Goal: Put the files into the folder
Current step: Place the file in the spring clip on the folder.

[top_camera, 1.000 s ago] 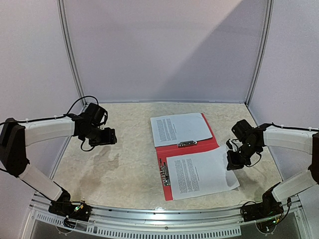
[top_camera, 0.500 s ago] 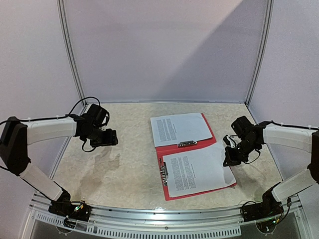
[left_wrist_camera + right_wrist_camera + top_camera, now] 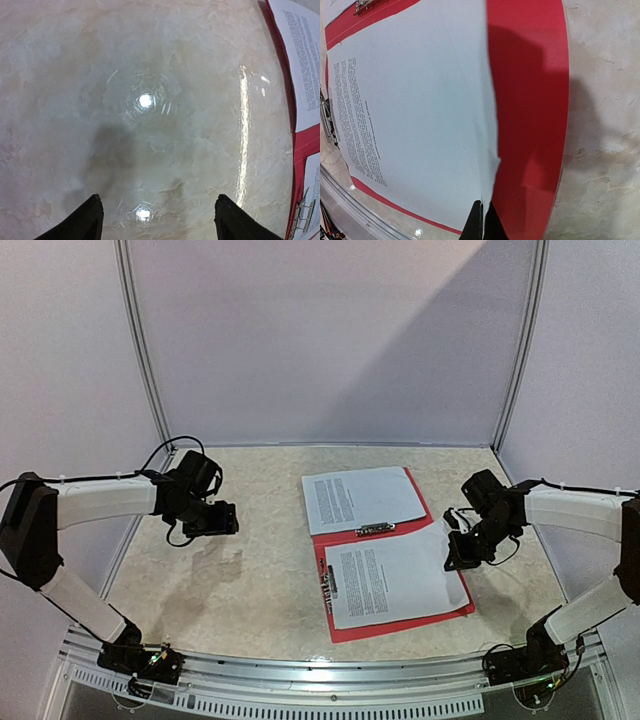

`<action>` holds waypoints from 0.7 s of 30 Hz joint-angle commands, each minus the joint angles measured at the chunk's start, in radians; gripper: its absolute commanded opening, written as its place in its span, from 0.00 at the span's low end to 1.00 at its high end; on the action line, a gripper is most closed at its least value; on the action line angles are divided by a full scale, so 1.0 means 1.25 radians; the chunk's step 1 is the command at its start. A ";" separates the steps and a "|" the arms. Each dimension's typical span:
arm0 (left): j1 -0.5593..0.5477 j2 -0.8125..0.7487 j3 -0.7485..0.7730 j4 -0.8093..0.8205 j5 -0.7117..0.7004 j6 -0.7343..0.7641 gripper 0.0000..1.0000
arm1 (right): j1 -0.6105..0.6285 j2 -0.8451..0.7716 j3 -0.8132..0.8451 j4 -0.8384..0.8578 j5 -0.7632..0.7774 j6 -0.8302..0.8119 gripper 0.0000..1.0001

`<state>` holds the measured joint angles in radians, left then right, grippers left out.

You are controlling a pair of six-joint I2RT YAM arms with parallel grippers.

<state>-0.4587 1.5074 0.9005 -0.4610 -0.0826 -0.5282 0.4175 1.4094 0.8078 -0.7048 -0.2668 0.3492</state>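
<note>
**A:** Where is the folder (image 3: 345,540)?

**B:** It lies open and flat on the bench (image 3: 250,570), right of the middle and nearer the right edge than the left. One red cover points to the far edge, the other to the near edge.

**A:** And the papers?

**B:** There are two printed sheets. The far sheet (image 3: 365,498) lies on the far cover, with a metal clip (image 3: 375,529) just below it. The near sheet (image 3: 395,575) lies on the near cover. In the right wrist view, red folder (image 3: 530,100) shows past the right margin of this sheet (image 3: 420,100).

**A:** What is the right gripper (image 3: 458,555) doing?

**B:** It is at the right margin of the near sheet. The wrist camera shows the gripper (image 3: 481,222) with its jaws pressed together on the paper's edge, which is raised a little off the cover there.

**A:** And the left gripper (image 3: 225,520)?

**B:** It hangs over bare bench toward the left edge, well apart from the folder. Its own camera shows the gripper (image 3: 157,200) with jaws spread wide and nothing between them. The folder's red rim (image 3: 300,145) and a strip of printed page (image 3: 305,60) are only at that view's right side.
</note>
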 commanded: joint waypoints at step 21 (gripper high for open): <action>-0.026 0.024 0.009 0.004 -0.005 -0.005 0.77 | -0.004 0.005 0.046 -0.057 0.024 -0.083 0.00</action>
<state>-0.4744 1.5223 0.9005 -0.4610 -0.0837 -0.5289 0.4171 1.4097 0.8455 -0.7475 -0.2382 0.2745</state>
